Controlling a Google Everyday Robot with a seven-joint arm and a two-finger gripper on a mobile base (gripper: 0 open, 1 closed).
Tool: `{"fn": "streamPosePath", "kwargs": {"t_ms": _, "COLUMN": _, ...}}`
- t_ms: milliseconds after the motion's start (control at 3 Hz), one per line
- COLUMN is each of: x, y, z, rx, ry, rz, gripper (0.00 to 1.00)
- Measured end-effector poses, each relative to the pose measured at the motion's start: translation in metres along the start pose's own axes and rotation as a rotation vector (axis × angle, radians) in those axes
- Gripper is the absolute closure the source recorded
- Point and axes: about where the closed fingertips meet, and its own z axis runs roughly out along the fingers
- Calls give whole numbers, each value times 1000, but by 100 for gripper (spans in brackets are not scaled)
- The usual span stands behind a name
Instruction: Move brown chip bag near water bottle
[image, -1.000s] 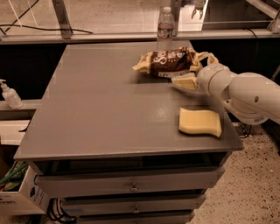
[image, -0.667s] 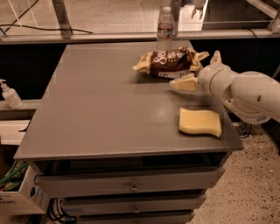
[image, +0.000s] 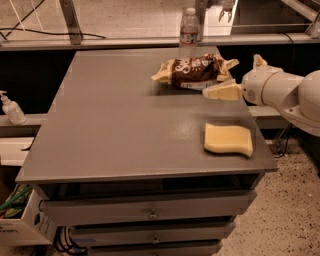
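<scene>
The brown chip bag (image: 195, 70) lies on its side at the back right of the grey cabinet top (image: 125, 125). It rests just in front of the water bottle (image: 189, 27), which stands upright at the back edge. My gripper (image: 234, 76) is at the bag's right end, with the white arm reaching in from the right. It is open. One cream finger (image: 222, 92) lies along the bag's front right edge and the other finger (image: 258, 61) stands apart behind. The gripper holds nothing.
A yellow sponge (image: 228, 139) lies on the front right of the top, below the arm. A small white pump bottle (image: 10, 107) stands on a ledge at the left. Drawers are under the top, and a box (image: 20, 220) sits on the floor at the lower left.
The gripper has drawn back to the right, away from the bag. The bag, bottle and sponge have stayed where they were.
</scene>
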Motion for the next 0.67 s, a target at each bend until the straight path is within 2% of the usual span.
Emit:
{"fn": "streamPosePath", "kwargs": {"t_ms": 333, "x": 0, "y": 24, "z": 1, "rx": -84, "ry": 4, "rz": -4, "gripper": 0}}
{"fn": "streamPosePath", "kwargs": {"t_ms": 667, "x": 0, "y": 24, "z": 1, "rx": -84, "ry": 4, "rz": -5, "gripper": 0}}
